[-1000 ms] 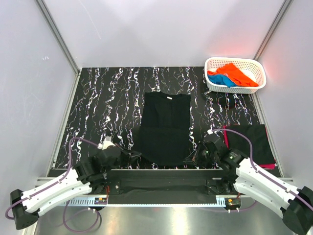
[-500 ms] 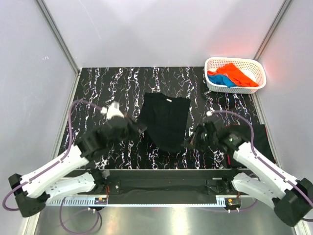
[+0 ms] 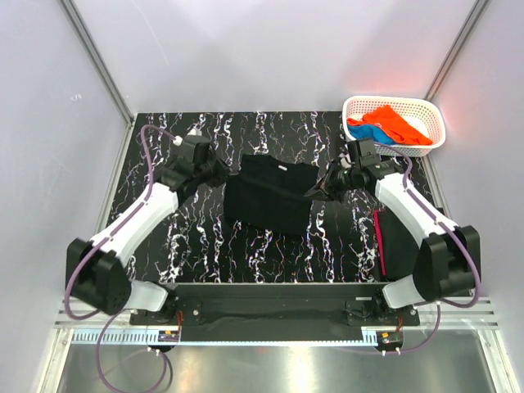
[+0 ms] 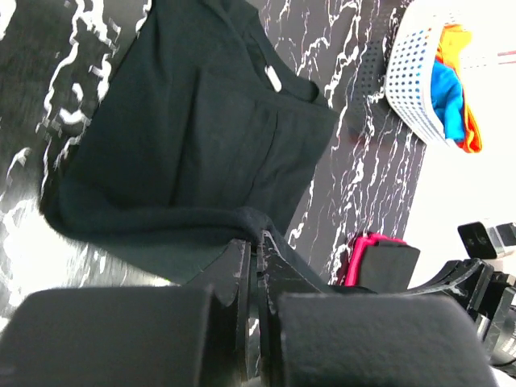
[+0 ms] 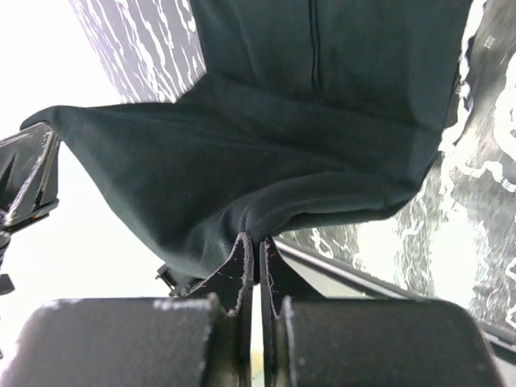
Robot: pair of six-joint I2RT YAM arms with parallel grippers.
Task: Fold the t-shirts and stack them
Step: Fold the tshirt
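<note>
Two grippers — left gripper point(image 3: 223, 174), right gripper point(image 3: 321, 186) — each clamped on black t-shirt point(image 3: 274, 205) hem; advice: carry both corners level, land hem square on collar.

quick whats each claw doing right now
left claw: closed, holding an edge of the black t-shirt
right claw: closed, holding the same black t-shirt

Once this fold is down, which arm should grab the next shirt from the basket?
Probably right: the right pincer grips the black t-shirt near the basket; the left pincer is farther away.
</note>
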